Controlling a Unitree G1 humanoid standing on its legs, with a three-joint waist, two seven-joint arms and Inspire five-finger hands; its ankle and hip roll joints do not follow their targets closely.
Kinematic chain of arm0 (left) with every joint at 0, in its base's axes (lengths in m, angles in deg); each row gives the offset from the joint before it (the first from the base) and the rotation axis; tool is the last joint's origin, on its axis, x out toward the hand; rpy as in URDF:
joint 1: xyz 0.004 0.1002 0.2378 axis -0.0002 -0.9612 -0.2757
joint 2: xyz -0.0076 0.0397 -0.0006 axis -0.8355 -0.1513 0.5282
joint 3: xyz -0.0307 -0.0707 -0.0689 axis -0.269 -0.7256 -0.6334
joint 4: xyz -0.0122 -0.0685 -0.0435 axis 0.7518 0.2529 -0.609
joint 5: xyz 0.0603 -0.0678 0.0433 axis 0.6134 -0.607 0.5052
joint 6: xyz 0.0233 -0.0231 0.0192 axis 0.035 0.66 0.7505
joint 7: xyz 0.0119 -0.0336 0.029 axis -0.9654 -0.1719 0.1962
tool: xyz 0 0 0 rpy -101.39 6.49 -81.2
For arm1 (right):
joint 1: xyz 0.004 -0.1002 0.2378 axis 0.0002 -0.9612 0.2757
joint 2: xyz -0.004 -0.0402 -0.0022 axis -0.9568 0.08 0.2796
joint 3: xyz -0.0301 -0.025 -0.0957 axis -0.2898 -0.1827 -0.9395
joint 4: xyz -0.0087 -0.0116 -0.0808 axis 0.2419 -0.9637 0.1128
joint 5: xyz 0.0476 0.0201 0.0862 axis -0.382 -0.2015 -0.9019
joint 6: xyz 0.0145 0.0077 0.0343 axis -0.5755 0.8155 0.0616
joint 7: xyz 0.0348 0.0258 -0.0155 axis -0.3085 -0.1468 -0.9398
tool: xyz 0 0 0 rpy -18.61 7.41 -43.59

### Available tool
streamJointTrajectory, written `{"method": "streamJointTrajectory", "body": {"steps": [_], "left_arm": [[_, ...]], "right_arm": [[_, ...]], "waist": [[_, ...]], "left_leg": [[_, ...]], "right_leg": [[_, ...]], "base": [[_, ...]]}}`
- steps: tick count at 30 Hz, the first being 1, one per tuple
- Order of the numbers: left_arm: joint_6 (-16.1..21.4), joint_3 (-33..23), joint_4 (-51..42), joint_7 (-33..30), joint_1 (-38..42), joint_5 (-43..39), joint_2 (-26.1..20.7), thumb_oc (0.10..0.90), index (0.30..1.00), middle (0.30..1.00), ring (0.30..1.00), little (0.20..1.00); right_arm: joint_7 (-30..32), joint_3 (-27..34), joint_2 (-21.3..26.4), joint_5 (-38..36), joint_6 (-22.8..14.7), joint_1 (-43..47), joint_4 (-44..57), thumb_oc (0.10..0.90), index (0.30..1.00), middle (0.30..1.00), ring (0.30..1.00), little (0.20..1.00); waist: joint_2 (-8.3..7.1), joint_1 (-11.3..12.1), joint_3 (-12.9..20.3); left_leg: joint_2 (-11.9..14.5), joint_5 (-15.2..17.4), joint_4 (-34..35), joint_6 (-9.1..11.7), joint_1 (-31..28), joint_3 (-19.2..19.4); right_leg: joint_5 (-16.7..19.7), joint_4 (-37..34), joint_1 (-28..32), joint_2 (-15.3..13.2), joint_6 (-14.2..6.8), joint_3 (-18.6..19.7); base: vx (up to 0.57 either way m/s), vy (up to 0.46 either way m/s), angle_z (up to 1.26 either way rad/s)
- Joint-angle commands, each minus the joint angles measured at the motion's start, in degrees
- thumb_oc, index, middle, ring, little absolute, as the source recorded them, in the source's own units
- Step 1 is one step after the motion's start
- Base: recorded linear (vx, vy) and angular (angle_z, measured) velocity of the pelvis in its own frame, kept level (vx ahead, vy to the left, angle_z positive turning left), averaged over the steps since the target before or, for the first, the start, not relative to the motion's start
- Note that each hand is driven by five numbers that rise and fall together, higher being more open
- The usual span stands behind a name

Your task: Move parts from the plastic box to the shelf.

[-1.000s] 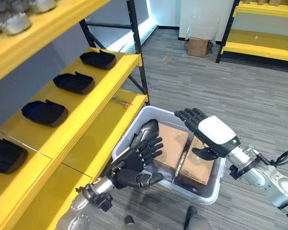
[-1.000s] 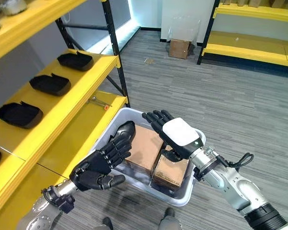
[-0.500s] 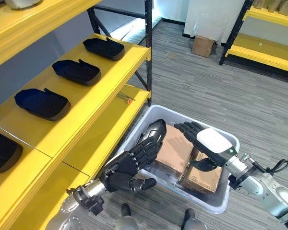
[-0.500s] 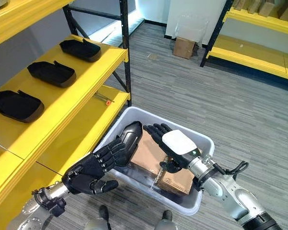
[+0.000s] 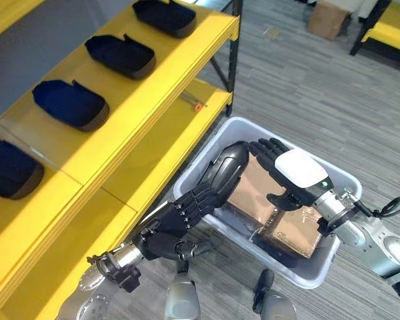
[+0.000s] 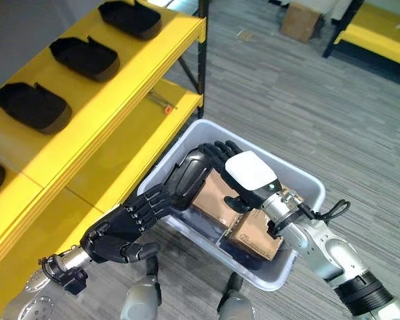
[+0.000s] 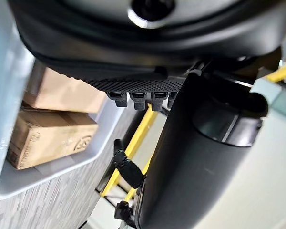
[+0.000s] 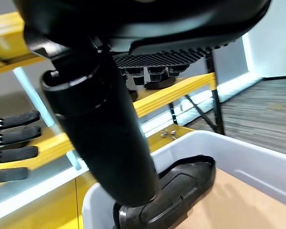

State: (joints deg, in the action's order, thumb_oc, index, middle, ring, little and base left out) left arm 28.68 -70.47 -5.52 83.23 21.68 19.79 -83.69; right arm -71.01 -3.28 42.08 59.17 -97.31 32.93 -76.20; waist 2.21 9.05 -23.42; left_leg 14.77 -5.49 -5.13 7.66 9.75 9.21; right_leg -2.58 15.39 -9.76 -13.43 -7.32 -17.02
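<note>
Plastic box [image 5: 319, 270] on floor right of shelf [image 5: 140, 87]; 2 cartons [image 5: 290, 230] and 1 part [image 5: 228, 170] inside; 4 parts [image 5: 72, 105] on shelf.

Head-down stereo, two close wrist views

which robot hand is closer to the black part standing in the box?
Left. The left robot hand has its fingertips close to the black part at the plastic box's shelf-side end; the right robot hand hovers open just beside it, above the cardboard boxes.

A cardboard box [image 5: 327, 18] sits on the grey floor [image 5: 307, 87].
</note>
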Motion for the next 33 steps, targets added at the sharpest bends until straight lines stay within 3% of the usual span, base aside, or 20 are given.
{"method": "streamJointTrajectory", "body": {"steps": [1,5,11,15,27,32,33], "left_arm": [[3.95,-0.96,-9.66,4.17,2.58,-2.42,-0.45,0.9,1.0,1.0,1.0,1.0],[4.22,-0.63,-10.58,5.19,3.0,-4.09,-0.21,0.9,1.0,1.0,1.0,1.0],[5.56,0.39,-11.31,5.22,3.7,-4.08,-0.29,0.9,1.0,1.0,1.0,1.0],[6.99,0.49,-11.09,4.73,4.48,-4.06,-0.4,0.9,1.0,1.0,1.0,1.0],[6.55,0.4,-8.7,3.04,7.7,-3.3,-1.26,0.9,1.0,1.0,1.0,1.0],[5.42,0.86,-8.53,1.2,9.25,-2.6,-1.63,0.9,1.0,1.0,1.0,1.0],[5.44,1.32,-8.33,0.71,9.19,-2.06,-1.62,0.9,1.0,1.0,1.0,1.0]], "right_arm": [[6.78,-0.15,3.66,2.42,-1.82,11.55,2.05,0.9,1.0,1.0,1.0,1.0],[5.24,-1.31,5.26,-0.25,-2.28,13.93,2.01,0.9,1.0,1.0,1.0,1.0],[6.17,-3.79,7.0,5.59,-4.56,20.73,3.75,0.9,1.0,1.0,1.0,1.0],[3.86,-6.53,6.89,7.49,-4.48,23.16,3.28,0.9,1.0,1.0,1.0,1.0],[4.6,-11.05,6.55,12.97,0.79,28.53,2.93,0.9,1.0,1.0,1.0,1.0],[6.1,-12.79,5.6,16.16,4.2,31.19,0.63,0.9,1.0,1.0,1.0,1.0],[6.54,-13.36,5.16,16.04,5.55,31.4,0.17,0.9,1.0,1.0,1.0,1.0]], "waist": [[0.53,1.55,-0.36],[1.15,2.06,-2.08],[1.28,2.55,-6.06],[0.98,3.16,-6.37],[-1.54,4.63,-6.37],[-2.77,5.26,-6.37],[-3.47,4.9,-6.37]], "left_leg": [[-0.31,-2.4,0.19,-0.75,4.44,-5.08],[-0.45,-3.22,-0.07,-0.7,6.53,-6.2],[-0.46,-4.9,-0.77,-0.6,11.3,-7.34],[-0.32,-5.82,-0.57,-0.67,13.94,-7.69],[0.63,-8.05,-1.2,-0.56,24.69,-9.07],[0.88,-8.88,-1.98,-0.69,29.63,-10.45],[0.23,-7.84,-2.12,-0.37,29.3,-10.61]], "right_leg": [[-11.89,11.71,0.63,4.6,4.97,-0.86],[-13.07,15.57,-2.67,5.17,5.57,-1.13],[-15.47,23.79,-10.41,5.74,6.56,-1.19],[-15.76,25.86,-13.73,6.17,6.88,-1.53],[-15.76,30.55,-24.54,7.22,7.18,-3.36],[-15.32,31.67,-28.34,7.63,7.24,-4.71],[-16.34,32.07,-27.97,7.23,6.46,-4.26]], "base": [[-0.07,-0.088,0.12],[-0.07,-0.069,0.11],[-0.11,-0.106,0.07],[-0.05,-0.091,0.01],[-0.05,-0.101,0.04],[0.01,-0.097,0.08],[0.08,-0.108,0.04]]}}
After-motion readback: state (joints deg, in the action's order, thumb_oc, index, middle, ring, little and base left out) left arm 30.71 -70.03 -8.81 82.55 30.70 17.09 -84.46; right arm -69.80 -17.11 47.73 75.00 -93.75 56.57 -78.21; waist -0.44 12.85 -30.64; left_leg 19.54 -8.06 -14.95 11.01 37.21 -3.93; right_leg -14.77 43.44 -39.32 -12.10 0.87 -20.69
